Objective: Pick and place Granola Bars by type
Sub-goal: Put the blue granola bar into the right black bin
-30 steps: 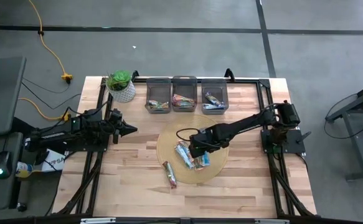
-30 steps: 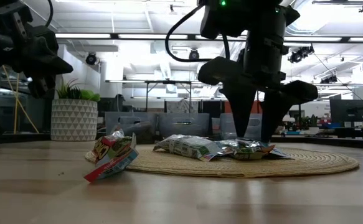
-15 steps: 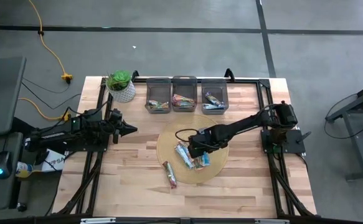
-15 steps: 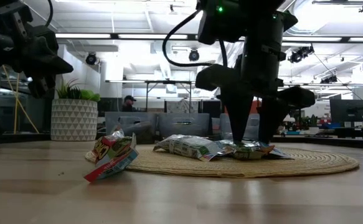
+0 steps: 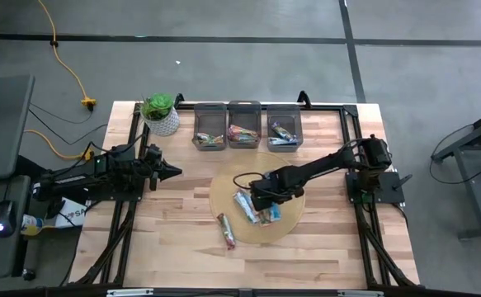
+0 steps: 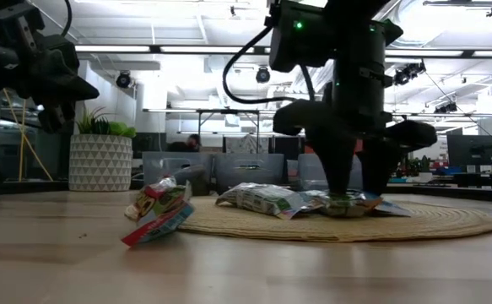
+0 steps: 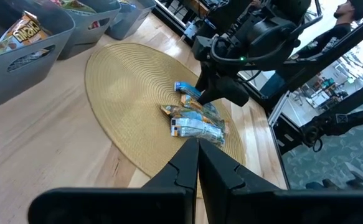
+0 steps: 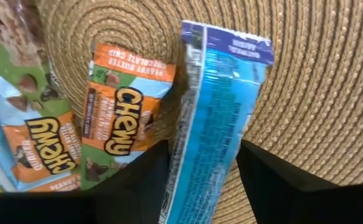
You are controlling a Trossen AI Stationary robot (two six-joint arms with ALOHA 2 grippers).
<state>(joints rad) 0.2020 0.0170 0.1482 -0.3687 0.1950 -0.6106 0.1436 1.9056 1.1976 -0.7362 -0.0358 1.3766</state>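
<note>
Right gripper (image 5: 265, 200): lowered onto the woven mat (image 5: 223, 186), fingers (image 8: 141, 180) parted astride a blue-wrapped granola bar (image 8: 212, 118), not visibly clamped. Remaining granola bars: cluster (image 5: 248, 206) on the mat beside it, one (image 5: 226, 230) off the mat on the table (image 5: 174, 239), others in three grey bins (image 5: 244, 124). Left gripper (image 5: 172, 172): fingers closed, empty, near the table's left edge.

On the table (image 5: 174, 247), a round mat (image 5: 223, 186) lies at centre, with three bins (image 5: 246, 125) in a row at its 12 o'clock along the far edge and a potted plant (image 5: 160, 113) at the 9 o'clock end of that row. Four Granola Bars (image 5: 255, 208) lie side by side on the mat toward its 6 o'clock, and a lone bar (image 5: 226, 230) lies partly off the mat rim at 7 o'clock. The right gripper (image 5: 262, 199) stands over the mat's bars, straddling the outermost bar (image 8: 213, 112), while the left gripper (image 5: 172, 172) sits well apart at the mat's 9 o'clock.
</note>
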